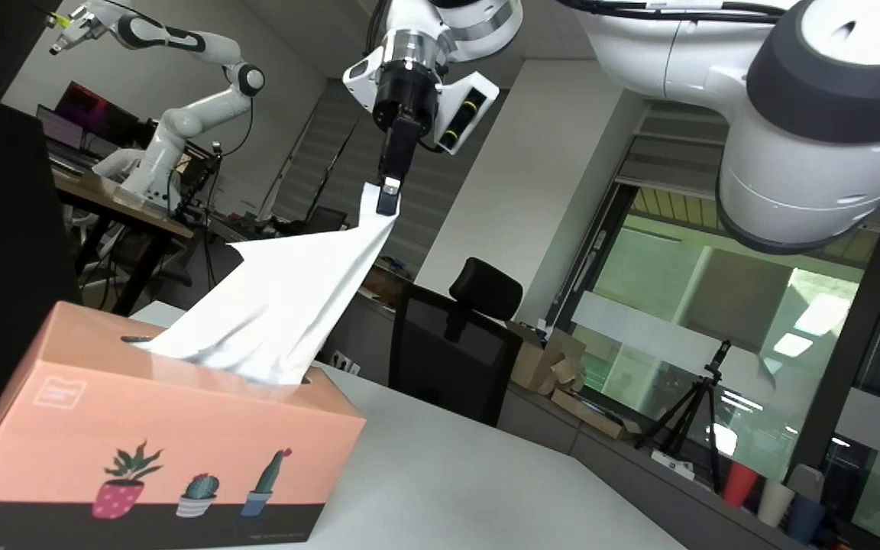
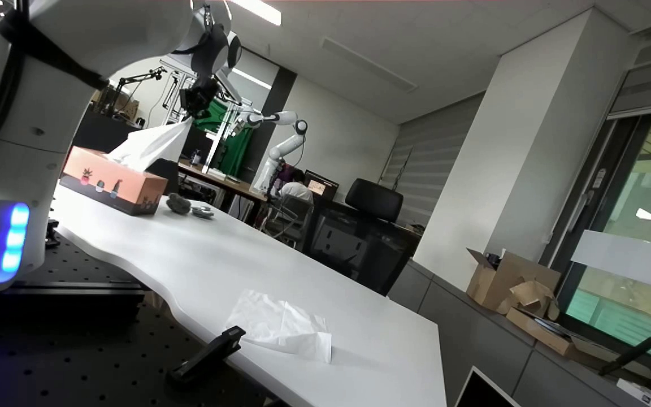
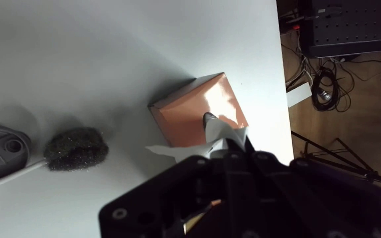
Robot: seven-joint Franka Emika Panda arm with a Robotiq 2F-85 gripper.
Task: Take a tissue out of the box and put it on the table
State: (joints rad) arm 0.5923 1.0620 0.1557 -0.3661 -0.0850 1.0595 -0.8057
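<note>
- So the tissue box is standing on the white table, peachy color with cute potted plants printed on the side.
- The claw is up above the box, fingers squeezed together with a corner of the white tissue pinched between them.
- That tissue is stretched up out of the top of the box, slanting toward the claw, and its bottom end sits down inside the box.
- There's also a crumpled loose tissue lying on the table, well apart from the box.
- Dark fuzzy brush head lies near one end of the box, not touching it.
- Grey roundish thing is a bit farther from the box than the brush, can't tell what it is.
- Black office chair is behind the box, past the table.
</note>
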